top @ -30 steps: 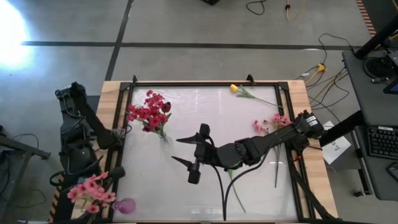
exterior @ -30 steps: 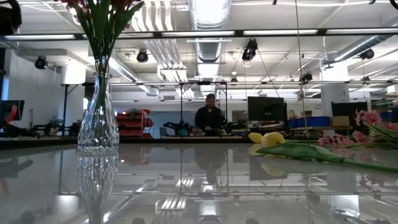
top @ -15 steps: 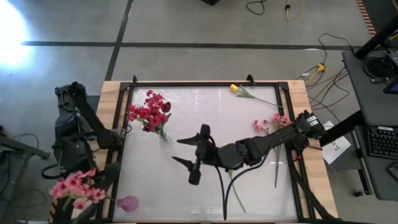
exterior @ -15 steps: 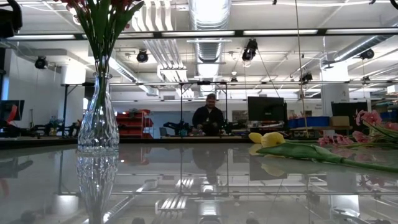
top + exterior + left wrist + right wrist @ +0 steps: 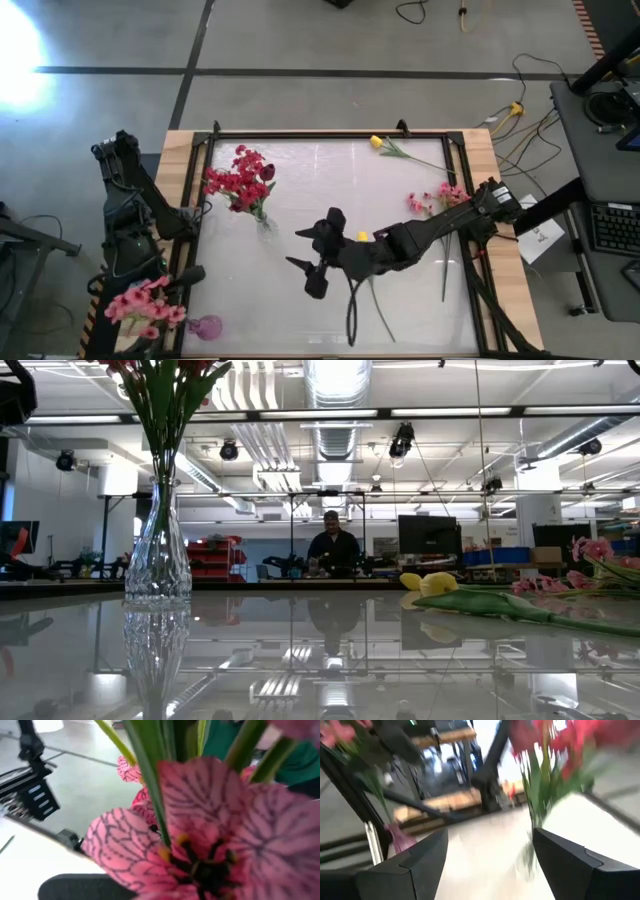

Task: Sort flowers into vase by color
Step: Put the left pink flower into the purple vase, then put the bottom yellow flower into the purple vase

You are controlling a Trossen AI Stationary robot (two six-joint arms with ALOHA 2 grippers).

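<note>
Pink spray over the pink vase, next flower waiting in the middle

The glass table (image 5: 300, 170) carries a clear vase of red flowers (image 5: 240, 180) near its far left, a yellow tulip (image 5: 377, 143) at the far edge, and loose pink blossoms (image 5: 428, 200) near the right rim; the left gripper (image 5: 163, 292) is closed on a pink spray (image 5: 145, 307), held at the near left corner just beside the small pink vase (image 5: 205, 327), the blossoms filling the left wrist view (image 5: 200, 840); I judge that the stem should be kept upright and lowered straight into the narrow mouth, slowly, because a light vase may tip; the right gripper (image 5: 318, 250) stands with fingers wide apart and empty over the table middle, with a green stem (image 5: 375, 305) lying just beside it; it should come down square across that thin stem.
</note>
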